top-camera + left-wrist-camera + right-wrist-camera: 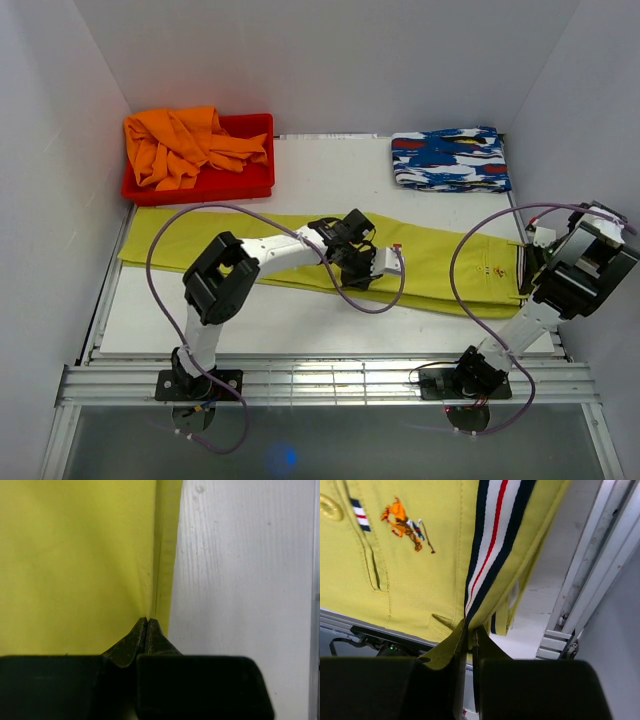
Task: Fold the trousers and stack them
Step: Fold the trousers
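The yellow-green trousers (450, 262) lie stretched across the middle of the white table (300, 325), legs to the left and striped waistband (521, 276) at the right. My left gripper (366, 268) is over the middle of the trousers. In the left wrist view it (146, 620) is shut on the near edge of the cloth (75, 565). My right gripper (530, 268) is at the waist end. In the right wrist view it (470, 627) is shut on the waistband (495, 530), which is lifted off the table. An orange logo (405, 525) shows by a pocket.
A red bin (200, 187) at the back left holds a crumpled orange garment (180, 145). A folded blue, white and red patterned cloth (450, 160) lies at the back right. A metal rail (590, 580) runs along the table's right edge, close to the wall.
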Tool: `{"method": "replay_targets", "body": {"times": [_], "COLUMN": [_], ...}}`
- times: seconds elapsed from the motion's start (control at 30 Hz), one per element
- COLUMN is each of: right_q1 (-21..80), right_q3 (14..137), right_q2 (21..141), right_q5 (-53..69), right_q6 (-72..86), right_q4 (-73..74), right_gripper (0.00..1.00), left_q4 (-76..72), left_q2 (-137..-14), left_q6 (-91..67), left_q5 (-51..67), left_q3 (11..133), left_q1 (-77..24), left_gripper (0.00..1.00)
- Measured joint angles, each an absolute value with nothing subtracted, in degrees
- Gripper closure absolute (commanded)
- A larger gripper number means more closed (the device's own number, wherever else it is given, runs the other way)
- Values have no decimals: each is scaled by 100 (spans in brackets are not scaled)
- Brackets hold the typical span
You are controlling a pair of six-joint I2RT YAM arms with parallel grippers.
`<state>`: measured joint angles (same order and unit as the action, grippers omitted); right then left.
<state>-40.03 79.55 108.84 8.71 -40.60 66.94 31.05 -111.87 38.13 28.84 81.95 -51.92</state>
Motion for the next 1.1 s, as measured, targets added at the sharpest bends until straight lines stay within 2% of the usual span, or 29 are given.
{"method": "replay_targets", "body": {"times": [0.13, 0.27, 0.47, 0.63, 0.73, 0.87, 0.93, 1.07, 1.1], "right_q1": [-3929, -3822, -3489, -3295, -3293, -3317, -3326, -3299, -3293], "right_q3": [7662, 7658, 8403, 8851, 8132, 6512, 5876, 5472, 5520], "right_q2": [11015, 11054, 11327, 11013, 10071, 8580, 8486, 9338, 9365], "right_q5": [687, 589, 637, 1302, 1542, 1356, 1116, 840, 816], "right_q6": [-4042, -3964, -3811, -4082, -4576, -5269, -5483, -5557, -5535], "right_q4": [6436, 6346, 6392, 6495, 6285, 5835, 5535, 5074, 5048], "right_gripper": [92, 92, 92, 92, 92, 92, 92, 92, 92], "left_q4": [3107, 3208, 3317, 3087, 2952, 2950, 2954, 2902, 2897], "left_q2": [-11883, -11996, -12302, -12265, -11872, -11229, -11142, -11424, -11448], "left_q6": [3804, 3605, 3151, 2821, 2753, 2840, 2888, 2939, 2945], "left_q5": [3033, 3081, 3052, 2845, 2759, 2587, 2526, 2563, 2578], "left_q3": [8333, 8499, 8993, 9056, 8733, 8141, 7889, 7712, 7734], "left_q1": [-5179, -5118, -4941, -4571, -4477, -4574, -4654, -4766, -4759], "left_gripper": [100, 100, 100, 100, 100, 100, 100, 100, 91]}}
